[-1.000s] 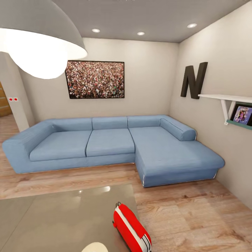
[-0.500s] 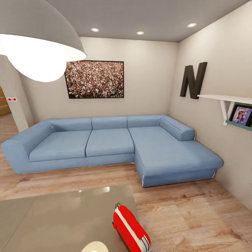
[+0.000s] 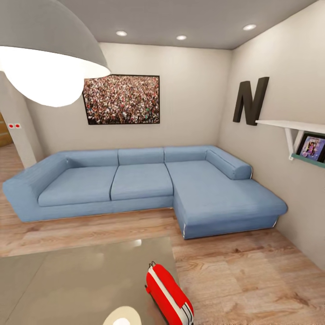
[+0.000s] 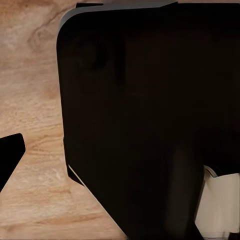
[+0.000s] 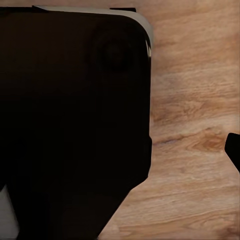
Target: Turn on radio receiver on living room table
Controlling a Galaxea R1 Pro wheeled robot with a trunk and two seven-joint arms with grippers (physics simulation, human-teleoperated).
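The red radio receiver (image 3: 169,295) with its white band stands at the right edge of the glossy grey-beige table (image 3: 81,280), low in the head view, with its small handle on top. Behind it lies the living room, with a blue L-shaped sofa (image 3: 144,185), a crowd photo (image 3: 122,99) and a black letter N (image 3: 249,101). In the left wrist view one dark fingertip (image 4: 9,152) shows over wood floor. The right wrist view shows a dark fingertip (image 5: 233,150) at its edge. A dark part of my own body blocks most of both wrist views.
A large white pendant lamp (image 3: 49,49) hangs close at the upper left of the head view. A white wall shelf (image 3: 293,128) with a framed picture juts from the right wall. Light wood floor (image 3: 253,280) runs between table, sofa and right wall.
The whole head view has shifted slightly, so the camera moved a little. The radio receiver and table stand where they were.
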